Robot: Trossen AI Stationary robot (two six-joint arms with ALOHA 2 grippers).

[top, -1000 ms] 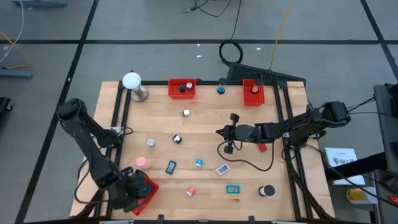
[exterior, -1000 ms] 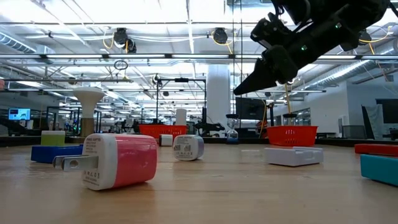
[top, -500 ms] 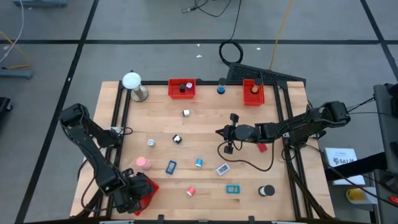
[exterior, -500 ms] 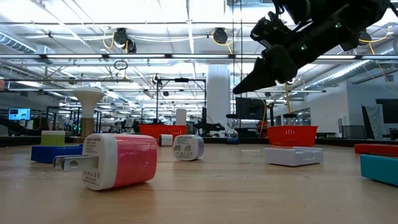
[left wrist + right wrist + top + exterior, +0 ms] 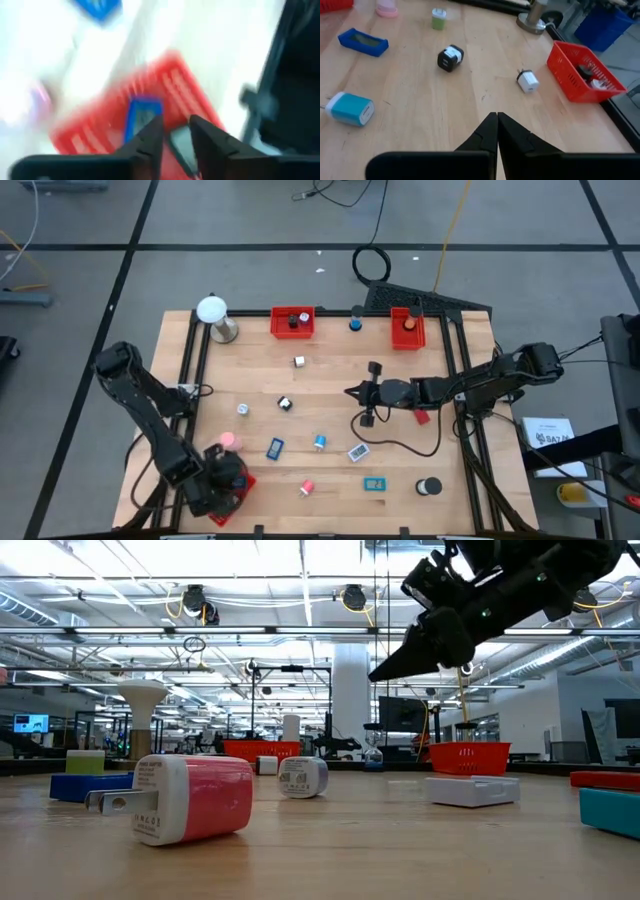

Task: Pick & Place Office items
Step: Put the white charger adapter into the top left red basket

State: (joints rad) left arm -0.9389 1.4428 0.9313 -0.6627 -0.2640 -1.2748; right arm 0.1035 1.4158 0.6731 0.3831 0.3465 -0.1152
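While the left gripper [image 5: 172, 137] hangs over the red mesh tray [image 5: 238, 492] at the table's near left corner, its fingers stand a little apart and pinch nothing. A blue flat piece [image 5: 141, 112] lies in this tray, just under the fingertips, but the wrist view is blurred. The right gripper [image 5: 350, 393] hovers above the table's middle, fingers pressed together and empty. Small office items [image 5: 320, 442] lie scattered on the wood between the two grippers.

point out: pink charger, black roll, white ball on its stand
pink charger [image 5: 195, 798], low view, on its pink side.
black roll [image 5: 429, 487], high view, on its top.
white ball [image 5: 211, 309], high view, on its crown.
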